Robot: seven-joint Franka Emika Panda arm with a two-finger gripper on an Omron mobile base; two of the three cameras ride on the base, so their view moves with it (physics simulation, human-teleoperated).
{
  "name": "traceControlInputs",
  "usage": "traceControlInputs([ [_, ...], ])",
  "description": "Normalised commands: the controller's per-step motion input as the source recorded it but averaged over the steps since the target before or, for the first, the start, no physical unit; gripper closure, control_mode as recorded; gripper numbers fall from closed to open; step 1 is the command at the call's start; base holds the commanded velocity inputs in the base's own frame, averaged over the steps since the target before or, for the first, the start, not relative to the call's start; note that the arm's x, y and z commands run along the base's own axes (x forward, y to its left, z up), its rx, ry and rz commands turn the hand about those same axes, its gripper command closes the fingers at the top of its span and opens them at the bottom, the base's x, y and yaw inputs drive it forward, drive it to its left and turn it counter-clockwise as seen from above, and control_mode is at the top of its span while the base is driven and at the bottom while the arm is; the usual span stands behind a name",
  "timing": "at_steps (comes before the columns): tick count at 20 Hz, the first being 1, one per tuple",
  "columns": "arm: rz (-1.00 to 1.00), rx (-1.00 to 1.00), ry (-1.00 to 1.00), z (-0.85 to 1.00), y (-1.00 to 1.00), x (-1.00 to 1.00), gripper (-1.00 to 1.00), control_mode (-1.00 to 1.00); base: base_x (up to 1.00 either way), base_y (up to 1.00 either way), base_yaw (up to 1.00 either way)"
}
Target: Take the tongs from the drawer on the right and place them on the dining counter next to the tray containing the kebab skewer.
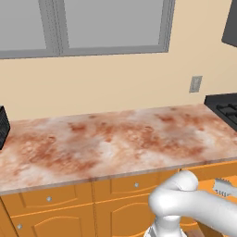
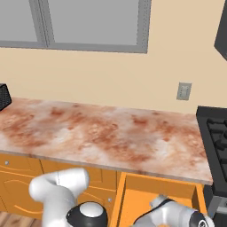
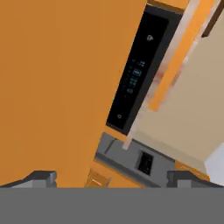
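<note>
The drawer [image 2: 150, 188] stands pulled out under the right end of the wall worktop, beside the stove, and its orange inside shows. A slim light-grey piece, apparently the tongs [image 1: 223, 186], lies in the drawer [image 1: 214, 173] just past my forearm. My hand is outside the drawer, in front of its orange front. In the hand view my gripper [image 3: 113, 178] is open wide, one dark fingertip [image 3: 41, 177] at each lower corner, with nothing between them and an orange panel close ahead. The dining counter, the tray and the kebab skewer are out of view.
The marbled wall worktop [image 1: 115, 139] runs across above orange cabinet fronts with small knobs [image 1: 48, 199]. A black stove [image 2: 217, 133] adjoins the drawer on the right; its dark control panel [image 3: 135, 74] shows in the hand view. A black appliance [image 1: 2, 125] sits far left.
</note>
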Motion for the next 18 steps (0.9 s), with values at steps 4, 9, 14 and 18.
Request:
traceControlInputs([
  [4, -0.27, -0.08, -0.27, 1.00, 0.20, -0.21, -1.00, -1.00, 0.00, 0.00, 0.00],
  [9, -0.13, -0.23, -0.40, 1.00, 0.64, 0.04, -1.00, -1.00, 0.00, 0.00, 0.00],
  [14, -0.05, -0.34, -0.47, 1.00, 0.98, 0.30, -1.00, -1.00, 0.00, 0.00, 0.00],
  [18, -0.01, -0.47, -0.49, 1.00, 1.00, 0.20, -1.00, -1.00, 0.00, 0.00, 0.00],
])
